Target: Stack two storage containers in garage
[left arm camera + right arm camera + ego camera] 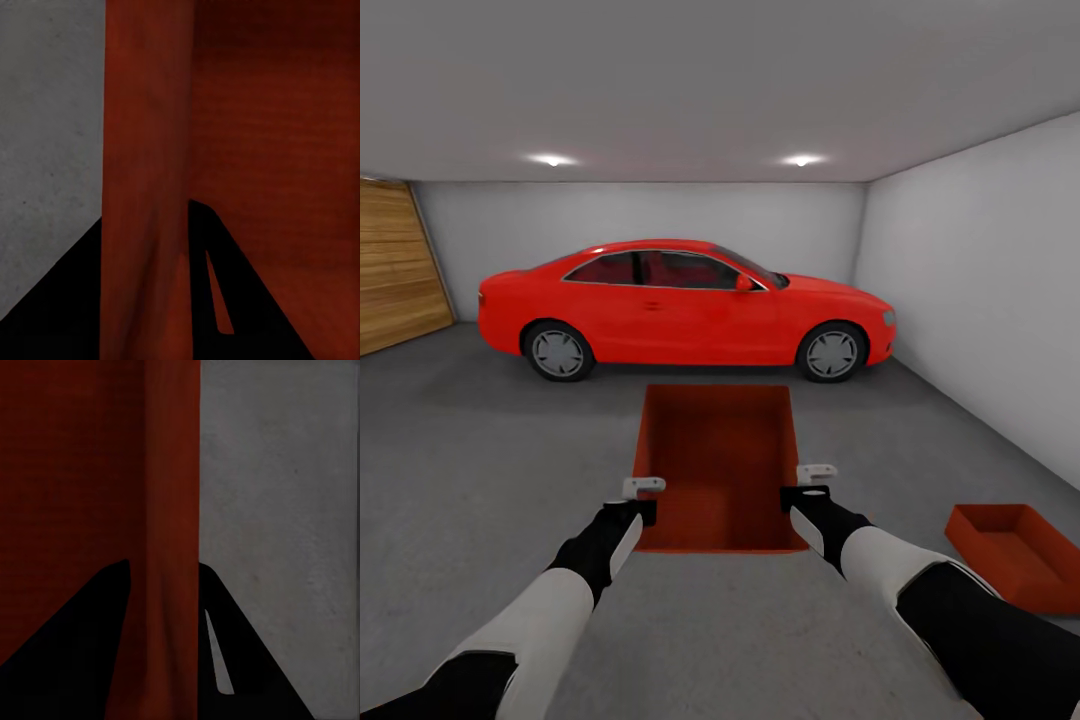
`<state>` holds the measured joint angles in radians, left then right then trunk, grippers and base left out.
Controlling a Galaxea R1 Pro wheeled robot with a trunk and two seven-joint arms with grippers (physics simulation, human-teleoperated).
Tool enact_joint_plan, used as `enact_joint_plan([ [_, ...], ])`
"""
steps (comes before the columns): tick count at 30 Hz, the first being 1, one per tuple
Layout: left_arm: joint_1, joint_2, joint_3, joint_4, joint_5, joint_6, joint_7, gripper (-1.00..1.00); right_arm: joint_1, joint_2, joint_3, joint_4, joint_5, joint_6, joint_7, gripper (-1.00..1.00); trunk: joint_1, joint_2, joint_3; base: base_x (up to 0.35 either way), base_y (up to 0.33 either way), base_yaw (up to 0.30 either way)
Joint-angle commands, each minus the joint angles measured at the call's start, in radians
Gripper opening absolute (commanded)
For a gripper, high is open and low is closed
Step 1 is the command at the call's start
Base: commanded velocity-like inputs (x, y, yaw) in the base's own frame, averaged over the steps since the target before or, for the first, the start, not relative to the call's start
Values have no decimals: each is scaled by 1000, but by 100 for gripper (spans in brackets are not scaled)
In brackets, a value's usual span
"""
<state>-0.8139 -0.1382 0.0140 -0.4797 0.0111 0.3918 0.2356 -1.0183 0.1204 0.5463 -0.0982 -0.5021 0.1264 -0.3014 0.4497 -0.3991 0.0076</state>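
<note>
An orange-red storage container (270,127) takes up most of the left wrist view, its thin side wall (146,187) running lengthwise between the two dark fingers (67,300) of the left gripper (150,300). The fingers sit on either side of that wall, apparently pinching it. Grey mottled floor (45,135) lies beside the container.

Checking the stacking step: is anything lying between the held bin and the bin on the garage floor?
Nothing visible: only bare grey concrete floor separates the held orange-red plastic bin from the matching bin at the right.
</note>
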Motion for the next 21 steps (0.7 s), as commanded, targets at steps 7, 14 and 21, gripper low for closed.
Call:
enact_joint_plan([
  [7,-1,-1,2,-18,0,-2,5,-100,0,-1,52,0,-13,7,-6,-100,0,-1,0,3,0,-38],
  [14,-1,-1,1,-17,0,-2,5,-100,1,0,52,0,-14,7,-7,-100,0,-1,0,0,0,-238],
  [21,-1,-1,1,-16,0,-2,5,-100,1,-1,52,0,-14,7,-6,-100,0,-1,0,0,0,-278],
])
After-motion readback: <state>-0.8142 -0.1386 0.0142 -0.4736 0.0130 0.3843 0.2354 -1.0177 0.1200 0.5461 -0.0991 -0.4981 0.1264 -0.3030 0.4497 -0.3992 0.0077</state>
